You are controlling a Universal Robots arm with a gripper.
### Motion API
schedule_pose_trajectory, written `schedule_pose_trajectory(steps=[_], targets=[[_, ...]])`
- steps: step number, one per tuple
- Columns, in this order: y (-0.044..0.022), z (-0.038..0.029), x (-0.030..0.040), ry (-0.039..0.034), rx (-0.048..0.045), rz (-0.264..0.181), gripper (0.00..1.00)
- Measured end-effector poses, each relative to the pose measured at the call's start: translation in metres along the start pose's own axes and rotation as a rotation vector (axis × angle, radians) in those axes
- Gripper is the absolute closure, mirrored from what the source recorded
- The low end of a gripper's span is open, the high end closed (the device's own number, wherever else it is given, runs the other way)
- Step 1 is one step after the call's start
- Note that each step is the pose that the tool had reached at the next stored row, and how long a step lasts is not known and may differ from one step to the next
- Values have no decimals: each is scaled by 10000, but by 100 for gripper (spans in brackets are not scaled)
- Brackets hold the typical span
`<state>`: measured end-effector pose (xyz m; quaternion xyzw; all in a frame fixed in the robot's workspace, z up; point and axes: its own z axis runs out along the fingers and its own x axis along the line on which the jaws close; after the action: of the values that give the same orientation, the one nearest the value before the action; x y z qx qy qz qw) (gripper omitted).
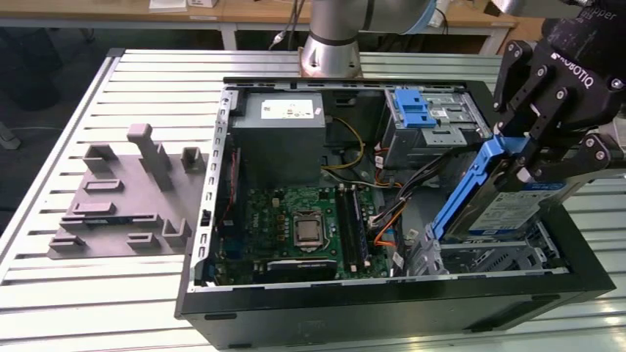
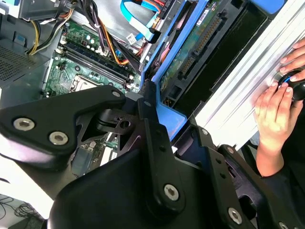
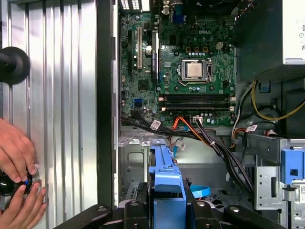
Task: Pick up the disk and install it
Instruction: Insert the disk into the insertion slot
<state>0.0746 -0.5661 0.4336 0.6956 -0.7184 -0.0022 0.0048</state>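
Above the open drive bay at the exterior view's right end of the computer, the disk [image 1: 509, 213], a flat silver-grey rectangular hard drive with a blue-and-white label and a blue plastic carrier frame around its edges, hangs tilted on edge in the air, its lower end dipping inside the case walls. The black multi-link gripper [image 1: 533, 165] has its jaws clamped on the disk's upper part, on the blue frame; in the second wrist view the drive's circuit-board underside [image 2: 190, 52] runs away from the black fingers [image 2: 147, 112]. Just below sits the bare perforated metal bay [image 1: 489, 257], not yet filled. Beyond it stands a silver metal cage with a blue plastic latch [image 1: 426, 117], then a large grey metal box with a white sticker [image 1: 284, 132]. A green motherboard [image 1: 303, 220] covers the floor of the black tower case [image 1: 391, 308], which lies on its side on a ribbed aluminium table [image 1: 117, 308]. A grey plastic fixture with upright pegs [image 1: 127, 198] rests right beside the case, toward the exterior view's left. A person's hand [image 3: 16, 155] rests on the table beside the case, on a small black knob. The pick-up looks finished; seating the disk in its bay remains.
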Motion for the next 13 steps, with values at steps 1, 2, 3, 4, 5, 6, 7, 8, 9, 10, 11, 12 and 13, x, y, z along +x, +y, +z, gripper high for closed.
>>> schedule_pose_trajectory(steps=[1,2,3,4,5,6,7,8,9,10,11,12,13], targets=[[0,6,1,0,0,0,64],[0,11,1,0,0,0,64],[0,18,1,1,0,0,64],[0,25,2,0,0,0,64],[-1,33,2,0,0,0,64],[-1,41,2,0,0,0,64],[-1,49,2,0,0,0,64],[-1,57,2,0,0,0,64],[-2,65,2,0,0,0,64],[-2,73,3,0,0,0,64],[-3,82,3,0,0,0,64],[-3,87,3,1,0,0,64],[-3,92,3,0,0,0,64]])
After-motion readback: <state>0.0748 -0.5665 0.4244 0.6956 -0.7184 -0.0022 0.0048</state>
